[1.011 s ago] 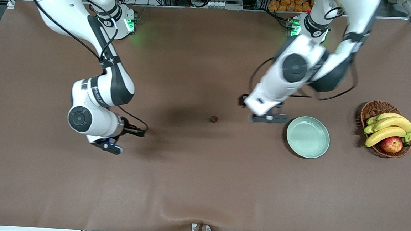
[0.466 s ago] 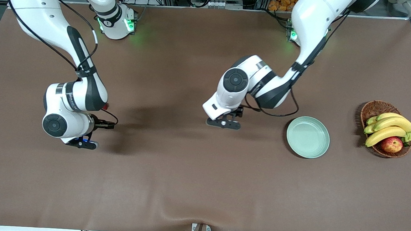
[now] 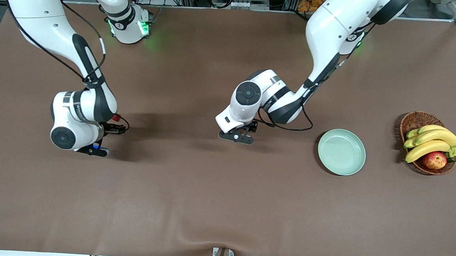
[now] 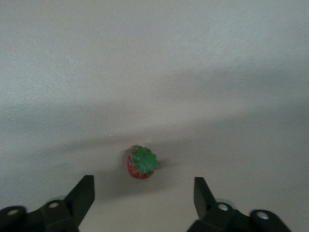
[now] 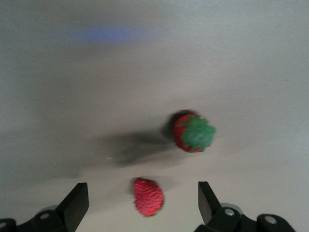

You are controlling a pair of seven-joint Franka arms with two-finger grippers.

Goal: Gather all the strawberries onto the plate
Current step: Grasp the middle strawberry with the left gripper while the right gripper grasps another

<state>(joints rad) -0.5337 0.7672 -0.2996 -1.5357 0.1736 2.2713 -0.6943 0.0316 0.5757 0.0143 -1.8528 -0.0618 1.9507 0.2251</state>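
Brown table mid-frame: my left gripper, wide open and empty, hangs over one strawberry centred between its fingers, while my right gripper, also open, hovers above two strawberries; plate sits empty.

A brown wicker basket is seen on the brown table cloth, at the left arm's end of the table. The plate is placed by this basket. Yellow bananas are laid in the basket, across its middle. A red and yellow apple is tucked in the basket too, just beside the bananas and nearer to the front camera than they are. The apple is touched by the lowest banana.
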